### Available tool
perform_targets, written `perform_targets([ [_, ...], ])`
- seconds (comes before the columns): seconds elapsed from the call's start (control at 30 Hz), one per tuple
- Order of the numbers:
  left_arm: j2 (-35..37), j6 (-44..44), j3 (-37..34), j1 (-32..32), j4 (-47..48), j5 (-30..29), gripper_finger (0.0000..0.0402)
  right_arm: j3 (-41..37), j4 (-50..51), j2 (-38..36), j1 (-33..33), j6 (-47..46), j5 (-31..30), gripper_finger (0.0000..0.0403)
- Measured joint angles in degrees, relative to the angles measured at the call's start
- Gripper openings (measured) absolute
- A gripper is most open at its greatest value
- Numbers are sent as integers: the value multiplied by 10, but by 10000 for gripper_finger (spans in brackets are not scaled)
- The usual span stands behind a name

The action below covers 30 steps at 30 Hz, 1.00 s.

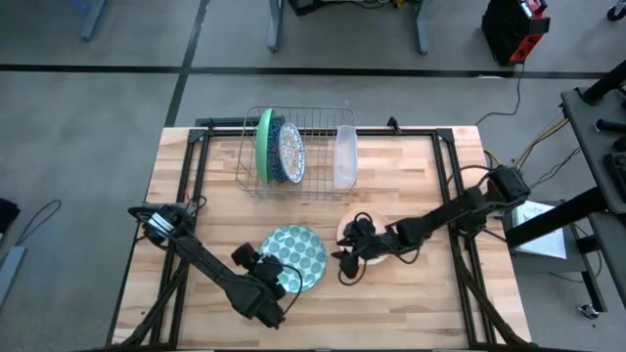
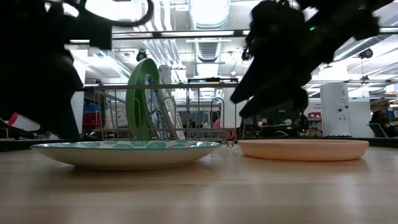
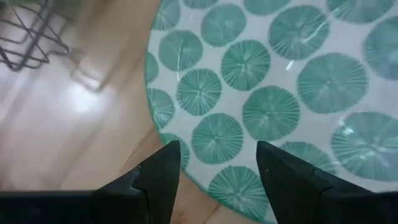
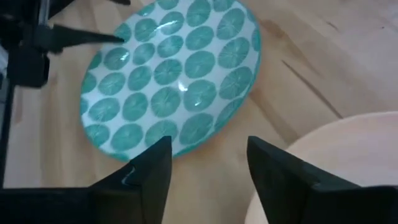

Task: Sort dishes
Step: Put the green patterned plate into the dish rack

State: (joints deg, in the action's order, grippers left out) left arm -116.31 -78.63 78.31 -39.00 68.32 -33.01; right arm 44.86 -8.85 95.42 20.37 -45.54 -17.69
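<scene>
1. Left gripper (image 3: 217,165) — mine, fingers spread apart and grasping nothing, poised over the near rim of the dotted plate (image 1: 296,257), which lies flat on the table (image 1: 196,186).
2. Right gripper (image 4: 208,165) — mine too, likewise parted and empty, hovering at the edge of the peach-pink plate (image 2: 303,149), which sits flat just beside the dotted plate.
3. Wire rack (image 1: 318,122) — at the far side of the table; holds the green plate (image 1: 262,145), the blue speckled plate (image 1: 276,150) and the floral plate (image 1: 291,152), all on edge.
4. Clear tray (image 1: 345,154) — stands in the rack's right end.
5. Remaining, by my judgement: 2 dishes to place — the dotted plate and the peach-pink plate.
6. Risks: both dishes lie flat with low rims, so my fingers may skate over the glaze and push a dish instead of pinching it; my 2 grippers work near each other and could collide; a plate nudged sideways could strike the other.
7. Writing, brands, labels: none legible on any dish or on the rack.
</scene>
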Motion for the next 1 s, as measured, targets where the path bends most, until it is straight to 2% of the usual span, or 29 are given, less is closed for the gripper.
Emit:
perform_targets([
  [0.23,1,-5,-51,-1,-79,-1,200,52,11,48,-57,41,44,225],
  [0.5,2,-27,-84,-3,-136,-23,190,118,116,102,-103,68,54,243],
  [0.63,1,-44,-94,-5,-157,-32,175,130,115,126,-109,76,89,247],
  [0.83,1,-66,-130,-9,-244,-71,155,150,111,152,-110,90,95,240],
  [1.0,1,-78,-153,-12,-288,-93,154,176,114,175,-113,106,143,234],
])
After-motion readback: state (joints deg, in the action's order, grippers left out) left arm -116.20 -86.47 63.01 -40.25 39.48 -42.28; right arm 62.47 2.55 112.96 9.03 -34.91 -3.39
